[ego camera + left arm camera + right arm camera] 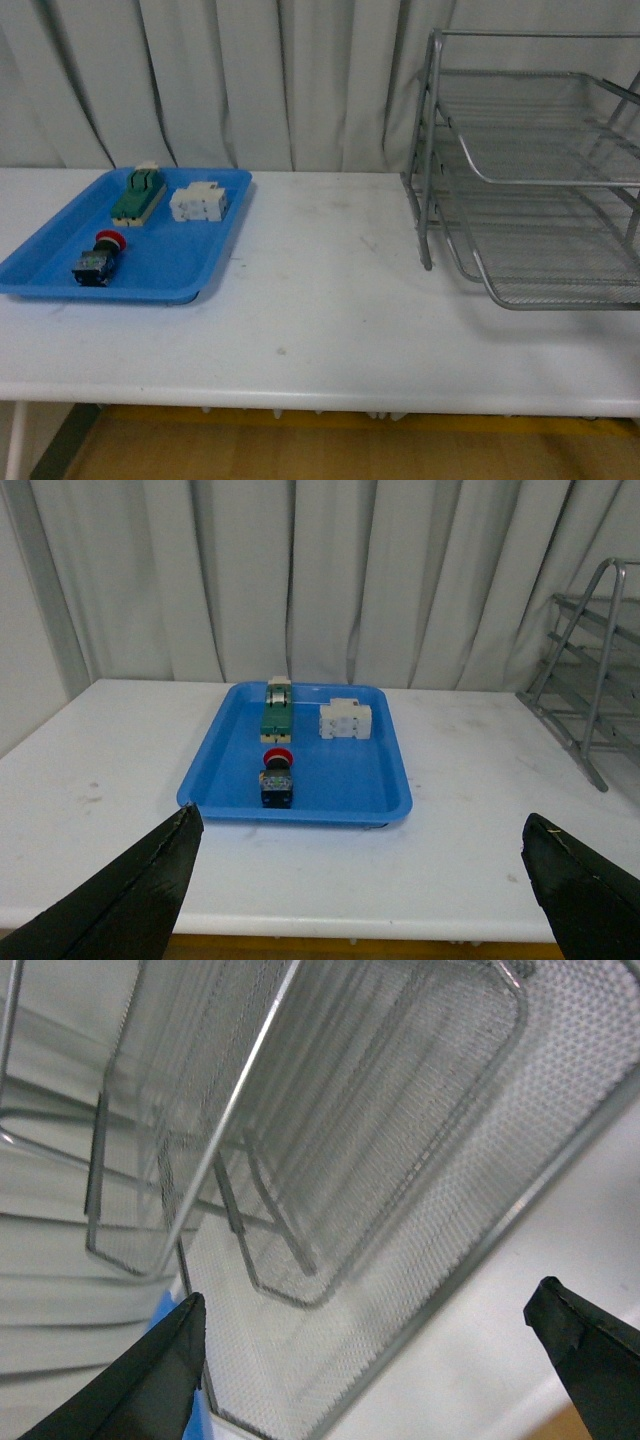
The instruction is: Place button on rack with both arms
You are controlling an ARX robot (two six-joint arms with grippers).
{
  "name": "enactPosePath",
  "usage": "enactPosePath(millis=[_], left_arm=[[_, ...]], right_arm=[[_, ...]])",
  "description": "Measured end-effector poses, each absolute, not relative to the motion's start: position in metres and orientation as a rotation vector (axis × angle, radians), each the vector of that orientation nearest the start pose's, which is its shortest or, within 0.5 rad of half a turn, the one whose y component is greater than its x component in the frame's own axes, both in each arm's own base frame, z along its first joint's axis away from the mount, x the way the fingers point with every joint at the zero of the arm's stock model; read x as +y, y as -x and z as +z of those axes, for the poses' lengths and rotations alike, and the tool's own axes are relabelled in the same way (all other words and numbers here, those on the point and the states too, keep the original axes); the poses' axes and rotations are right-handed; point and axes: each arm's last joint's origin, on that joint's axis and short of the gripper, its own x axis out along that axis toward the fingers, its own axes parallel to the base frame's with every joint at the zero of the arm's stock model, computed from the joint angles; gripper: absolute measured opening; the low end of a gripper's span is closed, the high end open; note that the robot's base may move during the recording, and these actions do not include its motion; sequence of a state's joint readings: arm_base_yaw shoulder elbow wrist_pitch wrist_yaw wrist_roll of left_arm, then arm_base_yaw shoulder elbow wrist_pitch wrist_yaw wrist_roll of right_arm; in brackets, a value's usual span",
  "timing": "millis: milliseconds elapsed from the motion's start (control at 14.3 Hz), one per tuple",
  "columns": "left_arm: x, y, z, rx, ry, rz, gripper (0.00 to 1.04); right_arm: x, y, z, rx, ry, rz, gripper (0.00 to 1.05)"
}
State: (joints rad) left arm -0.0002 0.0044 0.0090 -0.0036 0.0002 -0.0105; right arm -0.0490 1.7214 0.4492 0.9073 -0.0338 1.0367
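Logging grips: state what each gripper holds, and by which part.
Nothing is held: left gripper and right gripper are open; the red-capped push-button lies in the blue plastic tray.

At right, shiny silver metal wire and fine mesh for the rack. At left, smooth glossy blue plastic for the tray. Matt, lightly scuffed white table.

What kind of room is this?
Probably a robot test bench, not a home: a plain white table before a curtain, a blue tray of electrical parts, and a wire rack.
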Motion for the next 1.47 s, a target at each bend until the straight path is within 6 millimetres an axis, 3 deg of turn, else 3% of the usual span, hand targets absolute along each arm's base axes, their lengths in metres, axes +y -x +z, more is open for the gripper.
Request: enactPosePath(millis=[140,279,349,419,489,698,1467], left_arm=[[0.000,-0.097,0.166,-0.001,0.010,0.000,0.98],[0.000,-0.097,0.166,-0.001,0.010,0.000,0.98],[0.000,-0.097,0.166,-0.001,0.010,0.000,0.98],[0.000,-0.097,0.166,0.001,0.010,0.002,0.98],[0.000,-0.097,0.166,-0.001,0.010,0.000,0.98],[0.000,-0.097,0.166,-0.001,0.010,0.000,0.98],[0.000,-0.097,0.166,-0.001,0.010,0.000,0.98]], right_arm=[[-0.002,-0.242,0.140,0.383,-0.839,-0.195,0.98],[0.010,-0.227,0.166,0.272,-0.622,-0.138,0.98],[0.003,-0.221,0.181,0.058,-0.434,-0.017,0.85],[-0.002,-0.202,0.169,0.018,-0.191,-0.018,0.66],[-0.001,-0.192,0.161,0.024,-0.088,-0.010,0.50],[-0.001,-0.165,0.162,0.017,-0.009,-0.009,0.02],[-0.001,-0.121,0.170,-0.010,-0.006,-0.009,0.02]])
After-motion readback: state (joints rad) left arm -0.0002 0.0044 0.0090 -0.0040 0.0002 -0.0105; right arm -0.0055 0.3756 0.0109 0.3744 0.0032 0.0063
